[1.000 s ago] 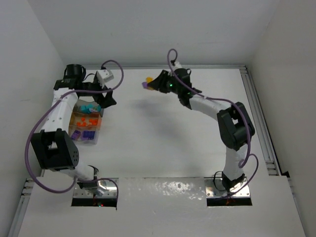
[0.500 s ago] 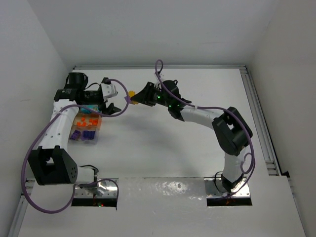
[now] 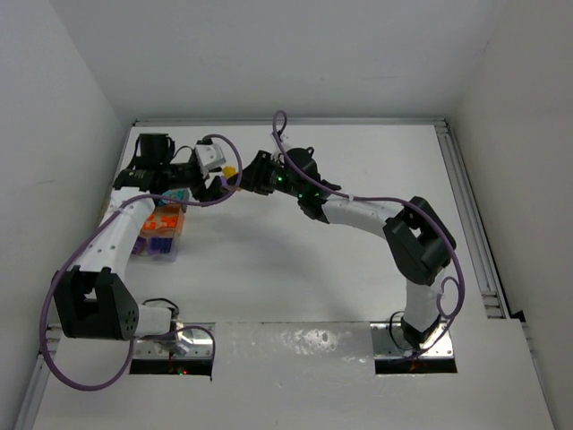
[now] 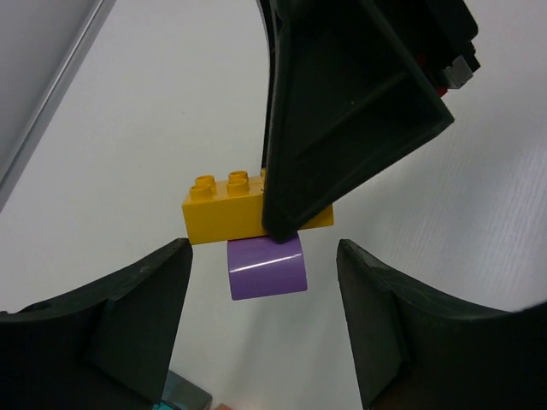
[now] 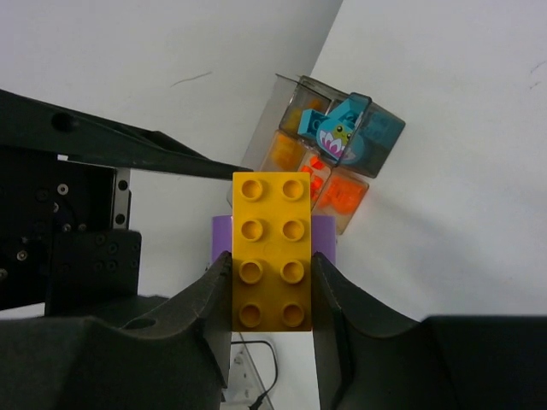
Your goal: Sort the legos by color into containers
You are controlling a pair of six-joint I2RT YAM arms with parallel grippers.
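Observation:
My right gripper point(image 5: 272, 286) is shut on a yellow eight-stud brick point(image 5: 272, 248) with a purple piece point(image 5: 221, 239) stuck under it. It holds them in the air at the back left point(image 3: 246, 175). My left gripper point(image 4: 265, 316) is open. Its fingers point(image 4: 137, 299) stand either side of the purple piece point(image 4: 267, 266) without touching it, just below the yellow brick point(image 4: 224, 209). In the top view the left gripper point(image 3: 224, 182) meets the yellow brick point(image 3: 230, 170). The clear divided tray point(image 3: 154, 255) lies under the left arm, holding orange point(image 3: 164, 218), purple point(image 3: 159, 242) and teal bricks.
The right wrist view shows the tray point(image 5: 286, 94) below the bricks, with a teal flower-printed brick point(image 5: 342, 132) and orange bricks point(image 5: 342, 195) in its compartments. The left wall stands close beside the tray. The left arm's cable point(image 3: 210, 141) loops near both grippers.
The right gripper carried the yellow and purple bricks leftward. The left gripper swung right from over the tray to meet them, so the purple piece now sits between its open fingers.

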